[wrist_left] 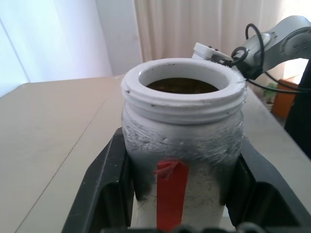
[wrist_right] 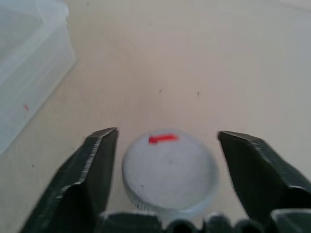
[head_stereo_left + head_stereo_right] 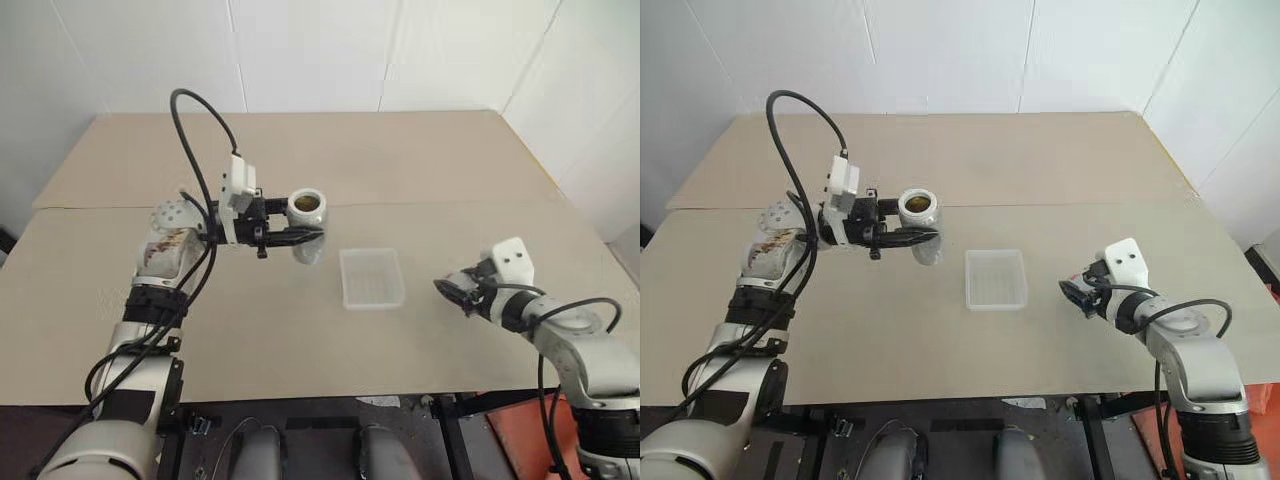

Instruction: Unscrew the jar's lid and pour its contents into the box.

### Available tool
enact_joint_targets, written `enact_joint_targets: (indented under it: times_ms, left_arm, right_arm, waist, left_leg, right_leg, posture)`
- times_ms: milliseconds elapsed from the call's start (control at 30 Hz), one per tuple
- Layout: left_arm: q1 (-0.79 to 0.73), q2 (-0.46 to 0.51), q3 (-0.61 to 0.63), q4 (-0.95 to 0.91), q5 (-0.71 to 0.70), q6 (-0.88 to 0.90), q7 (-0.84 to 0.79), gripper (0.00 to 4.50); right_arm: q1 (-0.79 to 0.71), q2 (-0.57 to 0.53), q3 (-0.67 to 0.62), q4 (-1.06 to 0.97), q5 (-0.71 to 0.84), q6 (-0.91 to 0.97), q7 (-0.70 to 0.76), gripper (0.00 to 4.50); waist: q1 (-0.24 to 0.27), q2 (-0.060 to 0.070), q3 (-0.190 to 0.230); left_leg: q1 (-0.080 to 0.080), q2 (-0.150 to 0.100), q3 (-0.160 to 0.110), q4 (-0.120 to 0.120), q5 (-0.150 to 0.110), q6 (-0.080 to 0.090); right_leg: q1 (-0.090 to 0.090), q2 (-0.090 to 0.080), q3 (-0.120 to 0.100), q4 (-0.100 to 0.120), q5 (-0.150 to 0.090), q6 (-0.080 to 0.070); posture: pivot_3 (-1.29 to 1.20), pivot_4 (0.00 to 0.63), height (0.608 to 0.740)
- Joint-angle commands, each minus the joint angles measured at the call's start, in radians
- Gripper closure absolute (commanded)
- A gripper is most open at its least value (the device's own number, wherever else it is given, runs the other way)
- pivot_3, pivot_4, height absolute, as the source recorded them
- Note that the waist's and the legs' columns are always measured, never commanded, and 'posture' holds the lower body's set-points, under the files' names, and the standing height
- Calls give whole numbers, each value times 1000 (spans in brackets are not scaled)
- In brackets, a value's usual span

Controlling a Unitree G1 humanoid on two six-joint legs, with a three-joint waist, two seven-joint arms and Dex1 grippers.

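Note:
My left gripper [image 3: 300, 236] is shut on the jar [image 3: 307, 207], holding it upright above the table, just left of the box [image 3: 371, 278]. The jar's mouth is uncovered, and the dark brown contents [image 1: 182, 86] show inside; its frosted side carries a red mark [image 1: 170, 187]. The box lies flat on the table and looks empty. My right gripper [image 3: 452, 292] is low over the table, right of the box. In the right wrist view its jaws stand open around the grey lid [image 2: 169, 170], which lies flat on the table with a gap on either side.
The tan tabletop [image 3: 300, 150] stretches wide behind and around the box, with a seam across it. White walls close off the back. A corner of the box [image 2: 29, 63] lies close to the right gripper.

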Motion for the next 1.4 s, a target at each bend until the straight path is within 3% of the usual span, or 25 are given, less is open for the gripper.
enact_joint_targets:
  times_ms: [33,233,367,400,533,633,733,867,1000,1400]
  left_arm:
    - [-8,-2,-19,-22,72,-102,67,2479]
    - [-68,-47,-59,61,221,-316,230,2479]
    - [-127,-64,-130,191,416,-614,397,2479]
    - [-152,-63,-159,238,504,-722,489,2479]
    - [-325,7,-405,337,1123,-979,1145,2479]
    - [-483,34,-684,374,1551,-903,1646,2479]
    - [-585,-19,-914,413,1816,-787,1932,2479]
    - [-615,-112,-1037,476,1916,-705,2018,2479]
    - [-621,-153,-1072,521,1917,-668,2035,2479]
    - [-617,-136,-1069,584,1846,-697,2011,2479]
  right_arm:
    - [-11,-63,-79,-119,81,30,77,33]
    - [-62,-167,-169,-244,294,226,171,33]
    - [-139,-178,-172,-301,472,386,184,33]
    - [-164,-180,-168,-305,514,425,185,33]
    - [-287,-207,-176,-271,654,567,174,33]
    - [-336,-249,-167,-240,707,615,191,33]
    - [-365,-283,-151,-211,739,649,200,33]
    - [-373,-272,-161,-195,764,654,173,33]
    - [-368,-251,-194,-195,796,658,126,33]
    - [-335,-275,-242,-208,905,642,41,33]
  waist:
    - [4,0,0]
    - [13,0,0]
    - [16,0,0]
    - [17,0,0]
    - [27,-1,1]
    - [35,-1,1]
    - [44,-1,1]
    - [47,-1,1]
    - [38,-1,1]
    - [33,-1,1]
  left_leg:
    - [0,0,0,0,0,0]
    - [0,0,-1,1,0,0]
    - [0,0,-1,0,0,0]
    - [0,0,-1,1,0,0]
    - [-1,-2,-2,1,0,0]
    - [-5,-2,-2,1,0,0]
    - [-7,-4,-2,0,0,0]
    - [-9,-4,-1,1,0,0]
    - [-10,-4,-1,1,0,0]
    - [-9,-4,-1,1,0,0]
  right_leg:
    - [0,0,0,0,0,0]
    - [2,-1,-2,-1,0,0]
    - [2,-1,-2,-2,0,0]
    - [2,-1,-2,-2,0,0]
    - [1,-2,-2,-2,0,0]
    - [-1,-2,-3,-2,1,1]
    - [-2,-5,-4,-2,1,2]
    - [-3,-5,-4,-2,2,3]
    - [-5,-5,-3,-1,2,3]
    - [-4,-5,-3,1,2,3]
  posture:
    - [0,150,740]
    - [0,150,740]
    - [0,150,740]
    - [0,150,740]
    - [0,150,740]
    - [0,150,740]
    - [0,150,740]
    - [0,150,740]
    - [0,150,740]
    - [0,150,740]
